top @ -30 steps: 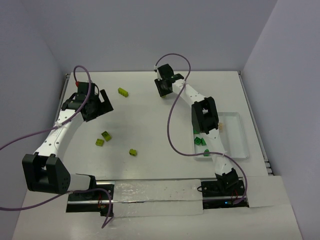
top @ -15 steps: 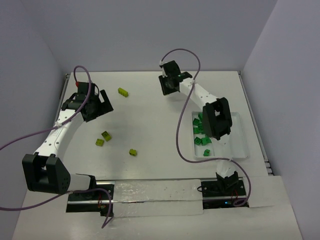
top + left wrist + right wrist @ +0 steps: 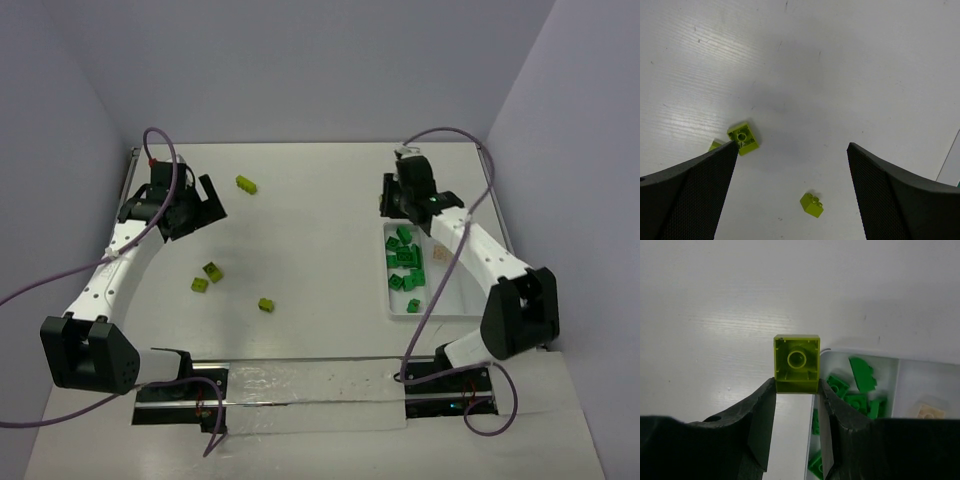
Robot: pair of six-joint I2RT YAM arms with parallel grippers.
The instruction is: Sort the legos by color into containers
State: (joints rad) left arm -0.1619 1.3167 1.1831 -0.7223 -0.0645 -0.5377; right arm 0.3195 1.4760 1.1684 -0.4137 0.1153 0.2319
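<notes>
Right wrist view — gripping a yellow-green lego (image 3: 796,364) in the right gripper (image 3: 796,385), swinging it from twelve o'clock to the tray's (image 3: 939,381) far corner at two o'clock, likely nearing its drop — while holding the left gripper (image 3: 792,145) wide open, empty, at ten o'clock.

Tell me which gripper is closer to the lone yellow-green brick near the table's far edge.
Left. The left gripper hovers just left of that brick; the right gripper is across the table, at the tray.

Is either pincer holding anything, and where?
Right pincer grips a yellow-green lego by its two opposite sides; left pincer is open, holding nothing.
</notes>
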